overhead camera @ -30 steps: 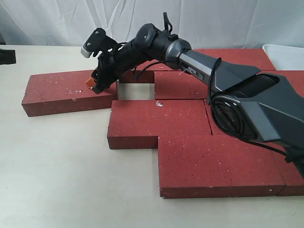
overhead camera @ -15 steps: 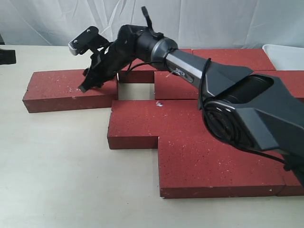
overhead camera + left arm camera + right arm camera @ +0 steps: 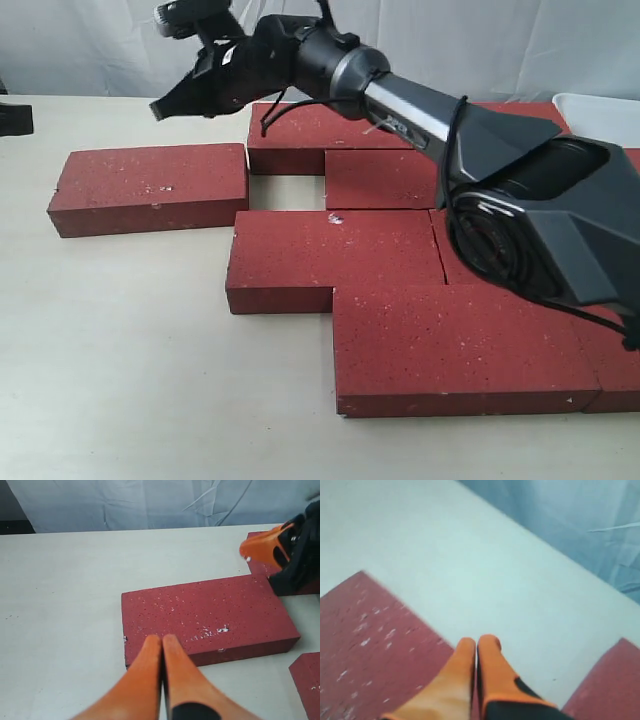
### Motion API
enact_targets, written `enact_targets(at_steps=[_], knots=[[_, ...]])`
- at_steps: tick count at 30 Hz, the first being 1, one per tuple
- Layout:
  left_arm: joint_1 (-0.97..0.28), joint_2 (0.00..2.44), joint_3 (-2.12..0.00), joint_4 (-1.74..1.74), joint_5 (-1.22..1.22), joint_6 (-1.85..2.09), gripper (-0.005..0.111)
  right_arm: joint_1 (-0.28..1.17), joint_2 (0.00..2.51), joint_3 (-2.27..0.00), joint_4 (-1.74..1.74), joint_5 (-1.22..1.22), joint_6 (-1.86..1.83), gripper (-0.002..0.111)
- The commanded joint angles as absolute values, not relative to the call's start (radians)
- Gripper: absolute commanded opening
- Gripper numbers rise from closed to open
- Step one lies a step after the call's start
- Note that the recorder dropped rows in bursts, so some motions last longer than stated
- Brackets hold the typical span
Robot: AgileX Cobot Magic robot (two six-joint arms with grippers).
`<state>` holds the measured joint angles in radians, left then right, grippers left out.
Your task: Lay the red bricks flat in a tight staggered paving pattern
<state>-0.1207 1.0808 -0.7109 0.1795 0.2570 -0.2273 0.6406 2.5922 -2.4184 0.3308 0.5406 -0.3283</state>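
Now that the right hand (image 3: 160, 107) has lifted off the loose brick (image 3: 150, 187), pressed together and empty, that brick lies flat on the worktop (image 3: 120, 360) just beside the other red bricks (image 3: 335, 255), seemingly not yet snug.

Lone brick (image 3: 150, 188): flat on the table (image 3: 110, 380), left of the others, just beside them.
Paved bricks (image 3: 335, 255): staggered rows touching, from centre to right of table.
Tray (image 3: 600, 115): far right, behind the bricks.
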Motion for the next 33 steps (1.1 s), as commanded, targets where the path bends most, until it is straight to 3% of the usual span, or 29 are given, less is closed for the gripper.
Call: enact_targets(at_steps=[1, 6, 27, 33], knots=[[-0.12, 1.082, -0.71, 0.181, 0.247, -0.233, 0.0, 0.619, 2.629, -2.419, 0.339, 0.44, -0.312, 0.001], [-0.12, 1.082, -0.71, 0.181, 0.247, -0.233, 0.0, 0.619, 2.648, -2.419, 0.35, 0.417, -0.26, 0.001], [-0.12, 1.082, -0.71, 0.202, 0.247, -0.233, 0.0, 0.652, 2.656, -2.419, 0.14, 0.791, -0.092, 0.001], [-0.12, 1.082, -0.71, 0.202, 0.247, -0.233, 0.0, 0.66, 2.644, -2.419, 0.086, 0.791, -0.031, 0.001]])
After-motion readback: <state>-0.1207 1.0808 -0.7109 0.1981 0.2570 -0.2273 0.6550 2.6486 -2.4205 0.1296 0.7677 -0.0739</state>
